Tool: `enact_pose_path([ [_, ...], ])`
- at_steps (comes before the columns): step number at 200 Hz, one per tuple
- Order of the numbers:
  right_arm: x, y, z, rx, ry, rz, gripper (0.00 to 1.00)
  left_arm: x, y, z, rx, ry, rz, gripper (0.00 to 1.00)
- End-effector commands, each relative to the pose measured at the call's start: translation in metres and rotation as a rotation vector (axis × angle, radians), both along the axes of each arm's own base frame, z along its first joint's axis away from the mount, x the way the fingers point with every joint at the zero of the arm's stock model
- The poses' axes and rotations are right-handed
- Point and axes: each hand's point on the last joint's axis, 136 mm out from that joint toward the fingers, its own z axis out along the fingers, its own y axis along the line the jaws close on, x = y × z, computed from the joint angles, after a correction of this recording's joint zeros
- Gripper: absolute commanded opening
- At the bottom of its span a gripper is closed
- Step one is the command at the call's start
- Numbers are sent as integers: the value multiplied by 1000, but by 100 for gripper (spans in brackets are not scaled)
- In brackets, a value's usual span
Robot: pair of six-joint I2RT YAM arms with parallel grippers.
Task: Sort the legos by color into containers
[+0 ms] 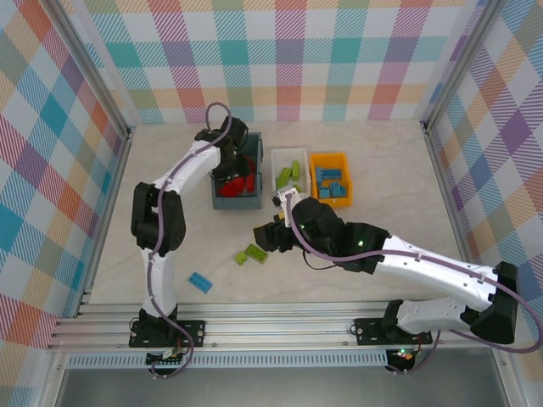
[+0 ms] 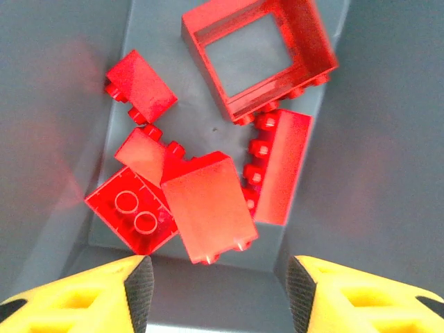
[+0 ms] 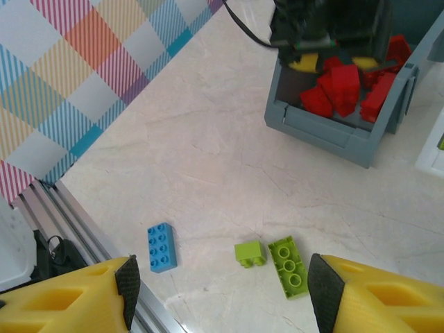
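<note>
Left gripper [image 2: 218, 288] gapes empty over the grey-blue bin [image 2: 62, 139] — our red legos [image 2: 208, 208] pooled inside by colour; right gripper [image 3: 225, 288], spread and empty, hovers near that bin above stray green legos [image 3: 288, 267] — we'd grab those next.

The bench [image 1: 382, 170] is a flat pale cream surface with a faint marble pattern, closed in by checked walls on the left, right and far sides. Toward its far middle part three open-top containers stand directly on it in one row, close side by side: a rectangular grey-blue plastic bin [image 1: 237, 203] on the left, a narrow white plastic bin [image 1: 288, 153] in the middle, and an orange-yellow plastic bin [image 1: 328, 156] on the right. Nearer to the front edge, a small lime green studded brick [image 3: 250, 253] lies just beside a longer lime green studded brick [image 3: 288, 266]. A blue studded brick [image 3: 161, 246] lies alone to their left, near the metal rail.
</note>
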Motion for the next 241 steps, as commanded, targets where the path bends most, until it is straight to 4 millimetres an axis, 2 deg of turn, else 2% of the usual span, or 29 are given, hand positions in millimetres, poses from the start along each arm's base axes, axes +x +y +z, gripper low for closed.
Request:
enact_pose_path([
  [1, -4, -3, -8, -19, 12, 8, 67, -23, 12, 80, -54, -131, 21, 54],
  [15, -7, 5, -22, -61, 24, 40, 67, -46, 22, 102, -72, -168, 43, 54],
  [31, -16, 27, -43, -146, 12, 115, 68, -82, 35, 122, -89, -197, 70, 54],
  [48, -31, 58, -72, -250, 12, 217, 69, -130, 55, 139, -110, -235, 109, 54],
  [65, -46, 91, -100, -346, 9, 292, 72, -183, 78, 146, -125, -266, 147, 55],
  [80, -56, 116, -126, -395, 29, 338, 75, -229, 99, 146, -135, -290, 175, 56],
  [104, -65, 149, -156, -431, 63, 386, 78, -296, 122, 130, -168, -268, 208, 57],
  [123, -67, 168, -181, -472, 97, 406, 79, -339, 139, 117, -194, -258, 263, 58],
  [136, -68, 178, -198, -504, 112, 414, 80, -361, 150, 113, -209, -274, 300, 58],
  [159, -64, 188, -221, -570, 131, 397, 79, -387, 167, 109, -233, -308, 381, 59],
  [188, -57, 191, -240, -642, 142, 354, 72, -398, 176, 107, -248, -334, 428, 59],
  [205, -52, 191, -248, -671, 145, 331, 64, -397, 174, 109, -263, -342, 431, 58],
  [220, -49, 190, -254, -696, 143, 308, 53, -396, 174, 109, -258, -339, 430, 58],
  [241, -45, 189, -253, -699, 133, 283, 39, -395, 173, 109, -264, -339, 425, 58],
])
